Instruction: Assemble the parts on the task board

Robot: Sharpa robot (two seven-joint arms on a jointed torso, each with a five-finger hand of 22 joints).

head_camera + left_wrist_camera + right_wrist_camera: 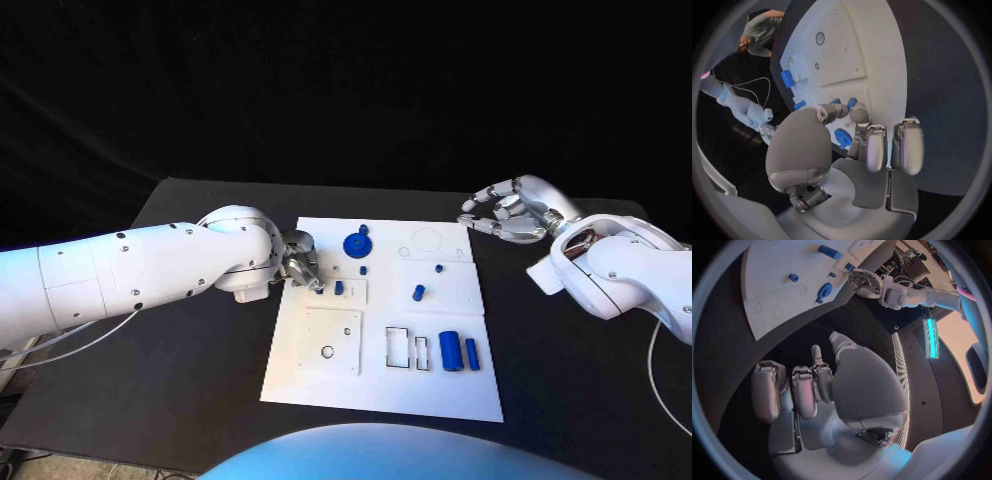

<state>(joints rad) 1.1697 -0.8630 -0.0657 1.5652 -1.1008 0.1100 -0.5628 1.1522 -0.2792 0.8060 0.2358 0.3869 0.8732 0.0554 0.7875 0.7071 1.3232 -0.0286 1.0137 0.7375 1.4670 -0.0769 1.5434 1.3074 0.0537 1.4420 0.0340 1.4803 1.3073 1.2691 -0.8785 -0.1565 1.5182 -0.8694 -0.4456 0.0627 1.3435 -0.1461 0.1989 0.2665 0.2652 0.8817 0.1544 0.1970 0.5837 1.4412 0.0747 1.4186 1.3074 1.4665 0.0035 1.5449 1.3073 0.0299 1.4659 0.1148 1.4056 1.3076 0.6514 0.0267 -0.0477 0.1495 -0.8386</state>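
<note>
The white task board (378, 390) lies mid-table. My left hand (300, 262) is at its left edge, with thumb and fingertip (859, 115) brought together right at two small blue parts (851, 102) on a raised oblong plate (351, 296). Whether one of them is pinched is hidden by the fingertips. A round blue part (358, 243) lies just beyond that hand. A blue peg (418, 293) stands mid-board, and two blue cylinders (451, 350) lie near the right edge. My right hand (508, 212) hovers off the board's far right corner with its fingers curled in on nothing.
A larger white plate with a round hole (327, 340) and two narrow slots (398, 346) occupy the board's near half. Outlined round recesses (430, 241) mark its far right part. Black table (188, 380) surrounds the board.
</note>
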